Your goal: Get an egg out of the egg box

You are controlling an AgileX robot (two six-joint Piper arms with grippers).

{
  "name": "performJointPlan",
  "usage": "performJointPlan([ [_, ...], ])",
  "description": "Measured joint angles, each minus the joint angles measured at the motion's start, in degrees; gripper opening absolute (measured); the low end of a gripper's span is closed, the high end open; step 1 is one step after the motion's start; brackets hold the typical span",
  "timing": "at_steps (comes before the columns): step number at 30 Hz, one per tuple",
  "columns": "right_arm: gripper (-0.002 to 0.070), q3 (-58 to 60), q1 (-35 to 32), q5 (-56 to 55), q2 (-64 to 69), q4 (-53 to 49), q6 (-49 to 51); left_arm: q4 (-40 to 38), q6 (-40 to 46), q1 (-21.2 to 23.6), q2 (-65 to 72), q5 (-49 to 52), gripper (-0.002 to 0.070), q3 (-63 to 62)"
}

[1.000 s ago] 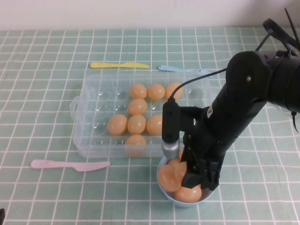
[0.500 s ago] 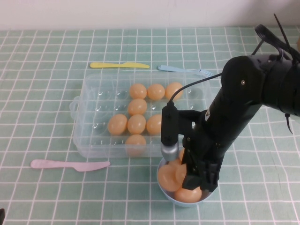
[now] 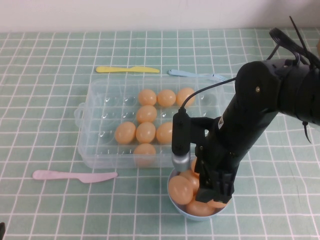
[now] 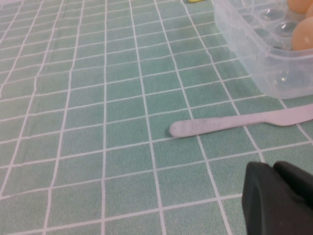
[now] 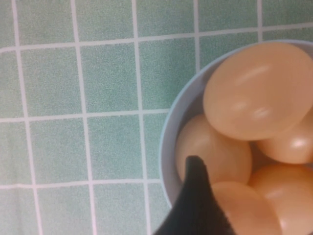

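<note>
The clear egg box (image 3: 100, 125) stands mid-table and holds several orange-tan eggs (image 3: 145, 132) across its middle. It also shows in the left wrist view (image 4: 254, 54). My right gripper (image 3: 216, 192) is low over the light-blue bowl (image 3: 172, 200), which holds several eggs. It is open, letting go of an egg (image 3: 218, 203). In the right wrist view one dark finger (image 5: 195, 205) is close to this egg (image 5: 244, 210) above the bowl's rim (image 5: 171, 132); the other finger is hidden. My left gripper (image 4: 279, 196) is shut and empty, low over the cloth near the front left.
A pink plastic knife (image 3: 75, 175) lies in front of the box, also in the left wrist view (image 4: 230, 125). A yellow knife (image 3: 127, 69) and a blue fork (image 3: 192, 74) lie behind the box. A green checked cloth covers the table.
My right gripper has sunk a little lower into the bowl and opened. The eggs in the bowl have shifted slightly. The left arm has not moved.
</note>
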Motion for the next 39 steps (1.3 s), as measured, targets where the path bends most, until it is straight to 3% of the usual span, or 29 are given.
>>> performJointPlan([
  [12,0.0458,0.00,0.00,0.00,-1.58,-0.04,0.96,0.00,0.00,0.00,0.00,0.00,-0.0003,0.00],
  [16,0.0441,0.00,0.00,0.25,-6.32,-0.04,6.72,0.00,0.00,0.00,0.00,0.00,-0.0003,0.00],
  [19,0.0344,0.00,0.00,2.02,-10.48,-0.04,14.66,0.00,0.00,0.00,0.00,0.00,-0.0003,0.00],
  [23,0.0107,0.00,0.00,6.09,-14.67,-0.04,25.47,0.00,0.00,0.00,0.00,0.00,-0.0003,0.00],
  [26,0.0022,0.00,0.00,7.57,-17.03,-0.15,33.27,0.00,0.00,0.00,0.00,0.00,-0.0003,0.00],
  [32,-0.0011,0.04,0.00,9.03,-21.77,-4.43,46.65,0.00,0.00,0.00,0.00,0.00,-0.0003,0.00],
  [39,-0.0015,5.81,0.00,7.91,-32.09,-8.71,51.71,0.00,0.00,0.00,0.00,0.00,-0.0003,0.00],
])
